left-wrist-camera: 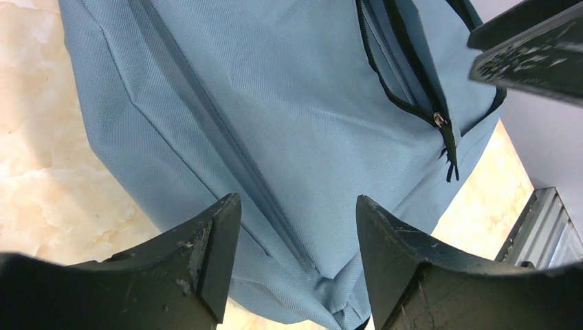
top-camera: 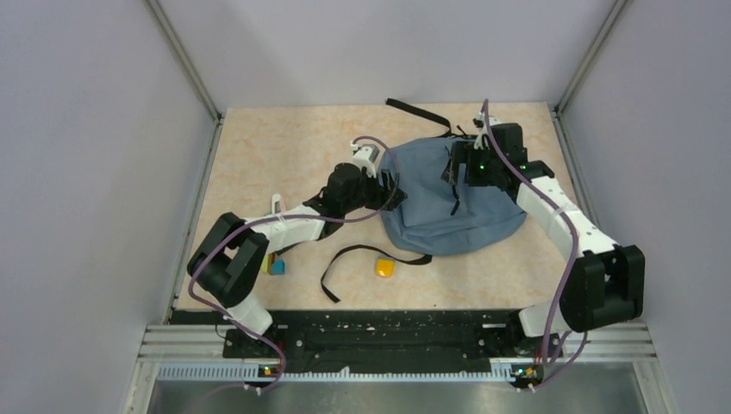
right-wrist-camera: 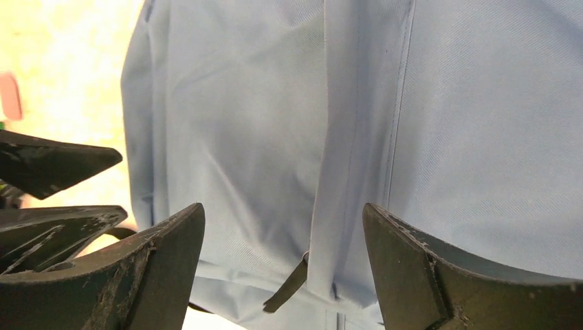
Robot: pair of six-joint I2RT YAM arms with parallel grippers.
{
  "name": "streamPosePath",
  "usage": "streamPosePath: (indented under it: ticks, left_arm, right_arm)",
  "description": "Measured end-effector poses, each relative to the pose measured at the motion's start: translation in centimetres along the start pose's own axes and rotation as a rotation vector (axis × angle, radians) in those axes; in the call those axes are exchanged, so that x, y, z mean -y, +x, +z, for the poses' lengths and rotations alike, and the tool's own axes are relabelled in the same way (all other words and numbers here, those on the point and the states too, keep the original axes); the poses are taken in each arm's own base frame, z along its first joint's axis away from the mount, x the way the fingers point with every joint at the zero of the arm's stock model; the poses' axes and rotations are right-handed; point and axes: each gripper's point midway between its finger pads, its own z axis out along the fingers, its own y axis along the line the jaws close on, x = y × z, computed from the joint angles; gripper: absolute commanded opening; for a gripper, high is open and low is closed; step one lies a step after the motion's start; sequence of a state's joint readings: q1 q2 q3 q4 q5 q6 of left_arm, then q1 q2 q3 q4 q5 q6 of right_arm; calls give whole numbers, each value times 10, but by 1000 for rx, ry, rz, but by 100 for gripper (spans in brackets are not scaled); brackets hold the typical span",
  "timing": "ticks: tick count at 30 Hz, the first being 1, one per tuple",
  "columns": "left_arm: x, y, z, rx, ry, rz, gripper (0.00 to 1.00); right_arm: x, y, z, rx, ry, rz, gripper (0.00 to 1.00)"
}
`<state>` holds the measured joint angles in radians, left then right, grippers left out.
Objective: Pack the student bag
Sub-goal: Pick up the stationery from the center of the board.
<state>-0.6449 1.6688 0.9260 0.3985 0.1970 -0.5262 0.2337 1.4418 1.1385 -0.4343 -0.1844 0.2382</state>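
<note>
**Open jaws on both sides of a limp backpack**

Closest to the wrist lenses are the fingers themselves. The left gripper [left-wrist-camera: 295,203] and the right gripper [right-wrist-camera: 283,210] both stand well spread, with blue cloth showing in the gap and nothing pinched in either. Seen from above, they face each other across the student bag [top-camera: 448,216], the left gripper at its left edge and the right one over its far-right part.

The bag lies slumped on the table [top-camera: 284,155], right of centre and toward the far side. It looks soft and light, and it creases under the fingers, so I'd expect it to sag and bunch rather than lift as one piece. A pinch on plain fabric would likely gather only one layer. Better holds, to my eye, are the stitched seams and the rim of the opening, one gripper on each side.

One black strap [top-camera: 420,113] trails off the far edge and another [top-camera: 362,257] curls on the near side; either could snag. The front pocket zip [left-wrist-camera: 395,75] appears partly open, its pull [left-wrist-camera: 440,120] small and fiddly. A yellow piece [top-camera: 384,267] lies just near of the bag, and coloured blocks [top-camera: 276,266] sit by the left arm [top-camera: 284,226].
</note>
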Motion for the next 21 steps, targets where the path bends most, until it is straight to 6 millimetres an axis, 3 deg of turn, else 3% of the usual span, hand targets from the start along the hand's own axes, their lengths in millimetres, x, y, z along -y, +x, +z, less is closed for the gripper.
streamPosePath:
  ticks: [5, 11, 16, 21]
  left_arm:
    - [5, 11, -10, -3, 5, 16, 67]
    - [26, 65, -36, -62, -48, 95, 67]
    - [49, 95, -59, -86, -132, 115, 68]
    - [41, 121, -71, -116, -262, 92, 72]
  right_arm:
    - [-8, -12, -25, 75, -13, 0, 83]
    - [-17, 14, -50, 104, -23, 1, 84]
    - [-18, 24, -62, 128, -16, 12, 84]
    - [-17, 22, -67, 148, -8, 22, 84]
